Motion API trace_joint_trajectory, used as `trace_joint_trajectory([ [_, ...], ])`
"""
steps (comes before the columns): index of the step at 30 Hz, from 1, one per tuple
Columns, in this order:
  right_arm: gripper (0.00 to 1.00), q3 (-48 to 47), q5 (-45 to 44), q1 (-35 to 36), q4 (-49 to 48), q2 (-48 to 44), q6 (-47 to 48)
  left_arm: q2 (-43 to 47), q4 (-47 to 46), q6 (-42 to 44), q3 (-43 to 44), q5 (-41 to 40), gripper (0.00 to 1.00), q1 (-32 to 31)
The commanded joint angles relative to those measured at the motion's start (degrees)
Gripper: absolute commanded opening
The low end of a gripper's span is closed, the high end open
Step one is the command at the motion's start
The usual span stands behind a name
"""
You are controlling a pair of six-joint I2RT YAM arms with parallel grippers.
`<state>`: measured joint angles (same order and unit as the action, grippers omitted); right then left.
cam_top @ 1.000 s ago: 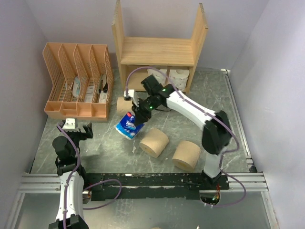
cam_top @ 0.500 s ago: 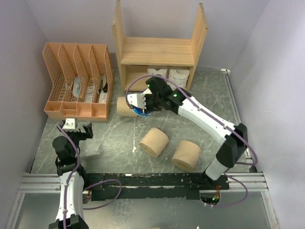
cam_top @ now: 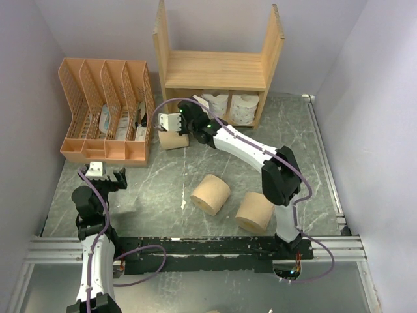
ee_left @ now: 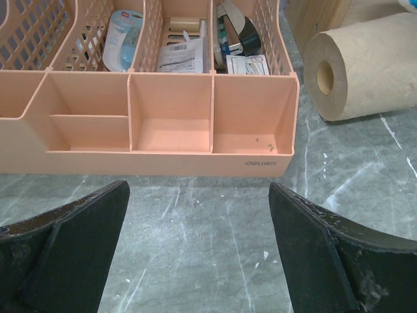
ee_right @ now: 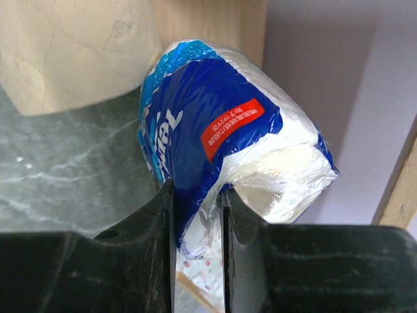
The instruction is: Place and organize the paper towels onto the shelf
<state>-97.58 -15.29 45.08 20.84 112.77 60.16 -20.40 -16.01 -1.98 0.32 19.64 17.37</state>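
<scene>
My right gripper (ee_right: 199, 215) is shut on the wrapper of the blue-and-white paper towel roll (ee_right: 221, 130) and holds it off the table by the shelf's lower left post (ee_right: 215, 19). From above the right gripper (cam_top: 186, 109) sits at the wooden shelf's (cam_top: 215, 68) lower tier, and the blue roll is hidden under the arm. Two white rolls (cam_top: 217, 103) (cam_top: 244, 106) stand in the lower tier. One tan roll (cam_top: 172, 139) lies just left of the gripper, and two more (cam_top: 210, 194) (cam_top: 255, 212) lie mid-table. My left gripper (cam_top: 107, 175) (ee_left: 199, 248) is open and empty above the table.
A peach mesh file organizer (cam_top: 104, 111) holding small items stands at the back left, right in front of the left gripper (ee_left: 150, 117). The tan roll by the shelf also shows in the left wrist view (ee_left: 365, 65). Walls close in on both sides.
My right arm has carried the blue roll from the middle of the table back to the shelf's lower left corner. The left arm has not moved.
</scene>
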Motion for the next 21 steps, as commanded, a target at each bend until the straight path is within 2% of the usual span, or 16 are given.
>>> trace_joint_trajectory([
  [1, 0.0, -4.3, -2.5, 0.2, -8.5, 3.4, 4.4, 0.5, -0.5, 0.0, -4.5, 1.1, 1.0, 0.7],
  [6, 0.0, -8.4, -2.5, 0.2, -10.2, 8.4, 3.9, 0.5, -0.5, 0.0, -4.5, 1.1, 1.0, 0.7],
  [16, 0.0, -9.3, -5.1, -0.1, -15.3, 12.9, 5.7, 0.6, -0.6, 0.0, -4.5, 0.9, 1.0, 0.6],
  [21, 0.19, -5.8, -7.5, -0.3, -21.5, 12.7, 8.8, 0.4, -0.6, 0.1, -4.5, 0.8, 1.0, 0.5],
])
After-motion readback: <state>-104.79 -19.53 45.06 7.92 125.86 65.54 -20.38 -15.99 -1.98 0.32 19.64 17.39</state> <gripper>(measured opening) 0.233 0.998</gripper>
